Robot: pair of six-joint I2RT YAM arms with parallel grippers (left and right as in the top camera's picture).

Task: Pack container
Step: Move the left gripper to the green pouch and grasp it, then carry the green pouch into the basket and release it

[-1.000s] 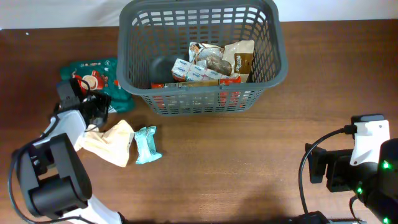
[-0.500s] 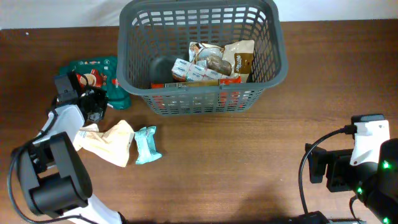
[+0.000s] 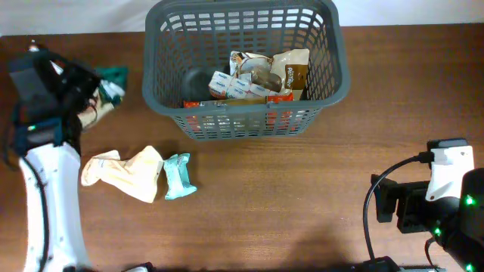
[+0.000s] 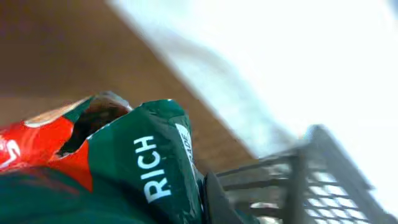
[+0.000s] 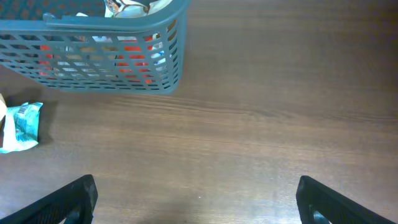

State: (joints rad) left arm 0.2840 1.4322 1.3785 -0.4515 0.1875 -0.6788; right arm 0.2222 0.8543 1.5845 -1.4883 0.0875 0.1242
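"Brown wooden table (image 3: 302, 196), white wall (image 3: 68, 15) behind it," said the operator. "The container (image 3: 246, 125) sits at the far middle, with several snack packets (image 3: 257, 75) inside."

"And the left gripper (image 3: 97, 89)?" asked the inspector.

"It's up off the table, left of the container, pinched onto a green packet (image 3: 113, 78). Its wrist camera shows crumpled foil filling the lower frame and the basket's lattice just beyond."

"How good is the hold?"

"He can't tell how much foil sits between the fingers. If it's only a corner, a quick swing could shake the bag loose short of the rim."

"What else could go wrong?"

"Height, mostly. The bag hangs loosely, so a low pass could snag it on the thick rim and either tug it free or shove the basket. Released too near the wall, it could land on the edge and slide out."

"The right gripper (image 5: 196, 190)?"

"It's parked high at the near right, spread wide and holding nothing. A cream packet (image 3: 125, 172) and a teal packet (image 3: 178, 175) lie touching on the wood, well clear of the path."
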